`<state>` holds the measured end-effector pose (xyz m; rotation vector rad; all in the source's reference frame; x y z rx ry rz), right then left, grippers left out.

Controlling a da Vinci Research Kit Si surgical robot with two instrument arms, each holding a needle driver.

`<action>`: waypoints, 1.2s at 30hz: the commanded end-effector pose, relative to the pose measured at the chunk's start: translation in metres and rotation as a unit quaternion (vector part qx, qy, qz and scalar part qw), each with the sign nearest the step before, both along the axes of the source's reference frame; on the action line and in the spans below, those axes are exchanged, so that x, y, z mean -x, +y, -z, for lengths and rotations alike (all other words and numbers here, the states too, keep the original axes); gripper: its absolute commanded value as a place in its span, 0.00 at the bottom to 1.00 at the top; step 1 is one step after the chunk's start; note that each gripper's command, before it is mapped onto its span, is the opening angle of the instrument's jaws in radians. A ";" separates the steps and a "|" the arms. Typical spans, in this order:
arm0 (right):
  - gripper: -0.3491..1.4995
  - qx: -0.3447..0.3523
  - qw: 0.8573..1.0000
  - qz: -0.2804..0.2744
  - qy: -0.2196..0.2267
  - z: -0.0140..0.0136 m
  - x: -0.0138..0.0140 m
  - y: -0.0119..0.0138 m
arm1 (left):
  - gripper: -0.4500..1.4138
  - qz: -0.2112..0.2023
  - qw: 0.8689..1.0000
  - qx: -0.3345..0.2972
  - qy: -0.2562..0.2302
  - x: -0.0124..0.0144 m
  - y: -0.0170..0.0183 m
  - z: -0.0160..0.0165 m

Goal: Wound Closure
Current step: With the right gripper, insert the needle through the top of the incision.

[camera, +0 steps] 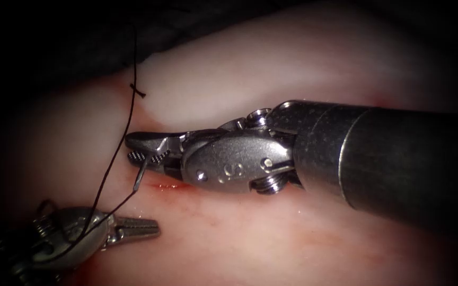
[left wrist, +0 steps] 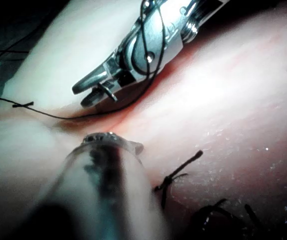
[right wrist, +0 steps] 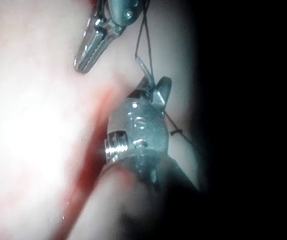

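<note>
The right tool (camera: pixel 145 153) reaches in from the right, low over the tissue (camera: pixel 271 63), its jaws shut on the needle (camera: pixel 140 175). A short end of the needle hangs below the jaws with the thread (camera: pixel 113 151) running from it. The rest of its curve is hidden by the jaws. That end sits just above the tissue by the left end of the red cut (camera: pixel 169 186). The left tool (camera: pixel 152 228) lies at the lower left, jaws shut on nothing, with thread draped over its body. The same grip shows in the left wrist view on the needle (left wrist: pixel 105 93) and in the right wrist view on the needle (right wrist: pixel 144 70).
A knot (camera: pixel 138 90) sits on the thread strand that rises toward the dark cloth at the upper left. An earlier stitch with cut thread ends (left wrist: pixel 176 174) lies on the tissue. Red fluid (right wrist: pixel 91 150) lines the cut.
</note>
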<state>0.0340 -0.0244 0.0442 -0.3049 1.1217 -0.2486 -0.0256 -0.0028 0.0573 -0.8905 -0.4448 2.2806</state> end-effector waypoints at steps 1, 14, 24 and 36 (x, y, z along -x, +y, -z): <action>0.00 -0.005 1.000 -0.004 0.002 -0.0004 -0.0011 0.0011 | 0.01 0.000 1.000 0.001 -0.001 0.0005 0.0011 -0.0002; 0.00 -0.177 0.982 -0.060 0.038 -0.0050 0.0022 -0.0019 | 0.01 0.003 1.000 -0.002 -0.004 0.0003 0.0019 0.0001; 0.00 -0.242 0.966 -0.071 0.058 -0.0079 0.0027 -0.0084 | 0.00 0.002 1.000 -0.001 -0.002 0.0000 0.0019 0.0000; 0.00 -0.371 0.922 -0.090 0.061 -0.0093 0.0006 -0.0112 | 0.00 0.002 1.000 0.001 -0.002 -0.0001 0.0017 -0.0002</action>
